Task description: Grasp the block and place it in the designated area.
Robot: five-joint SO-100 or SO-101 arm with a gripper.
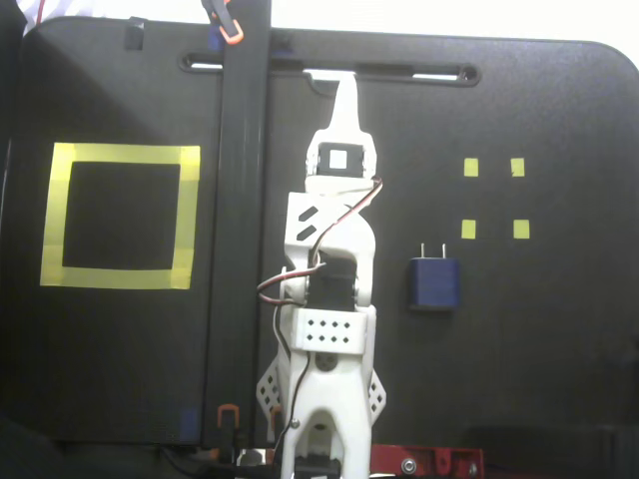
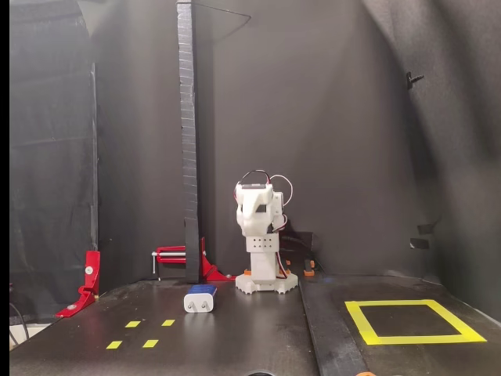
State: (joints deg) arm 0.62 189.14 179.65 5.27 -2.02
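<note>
A small robot arm (image 1: 332, 299) made of white plastic segments, with black servo motors showing between them and rows of tiny round holes in its panels. Thin red, black and white cables (image 1: 329, 235) loop along its side. Its white gripper (image 1: 345, 100) tapers to a narrow pointed tip, and its round white base (image 2: 266, 282) has scalloped edges.

Overhead plus front-facing low view, shared tabletop (image 1: 539, 379).

A dark-blue block (image 1: 432, 283) with silver prongs sits on a black surface (image 1: 539, 349). Right of the white arm (image 1: 332, 299), four small yellow squares (image 1: 493, 198); left, a yellow-taped, black-centred designated area (image 1: 121, 216). Red clamps (image 2: 180, 254) behind.
</note>
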